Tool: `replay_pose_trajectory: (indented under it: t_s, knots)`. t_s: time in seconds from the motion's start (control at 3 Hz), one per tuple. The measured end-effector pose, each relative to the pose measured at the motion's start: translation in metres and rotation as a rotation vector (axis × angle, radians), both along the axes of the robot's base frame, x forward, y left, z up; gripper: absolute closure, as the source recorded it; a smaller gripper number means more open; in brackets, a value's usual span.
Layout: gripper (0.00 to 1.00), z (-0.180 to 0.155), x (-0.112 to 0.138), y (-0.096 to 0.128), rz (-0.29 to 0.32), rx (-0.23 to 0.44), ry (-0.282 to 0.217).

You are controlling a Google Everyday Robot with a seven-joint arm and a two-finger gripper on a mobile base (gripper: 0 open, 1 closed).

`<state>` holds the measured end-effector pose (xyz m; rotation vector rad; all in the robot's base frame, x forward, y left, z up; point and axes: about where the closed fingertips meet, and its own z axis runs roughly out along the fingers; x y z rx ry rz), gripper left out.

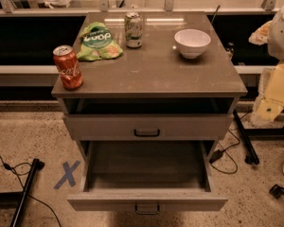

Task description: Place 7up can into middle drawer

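Note:
The 7up can (133, 30) stands upright at the back of the cabinet top, just right of a green snack bag. The middle drawer (146, 200), the lower handled front, is pulled wide open toward me and its inside looks empty. My gripper (270, 109) hangs at the right edge of the view, on the pale white-and-yellow arm, beside the cabinet's right side and well away from the can. It holds nothing that I can see.
A red Coca-Cola can (67, 67) stands at the front left corner of the top. A green snack bag (98, 41) lies at the back left and a white bowl (192, 42) at the back right. The upper handled drawer front (146, 126) is nearly shut. Cables and stand legs lie on the floor on both sides.

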<state>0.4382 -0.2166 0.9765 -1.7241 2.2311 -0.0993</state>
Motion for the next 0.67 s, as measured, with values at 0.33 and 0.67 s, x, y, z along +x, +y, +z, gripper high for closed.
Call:
replay_pose_trajectory:
  t_s: [0.33, 0.67]
  knots:
    - [0.00, 0.0000, 0.0000, 0.0000, 0.000, 0.000, 0.000]
    - [0.00, -0.0038, 0.0042, 0.0001, -0.004, 0.026, -0.006]
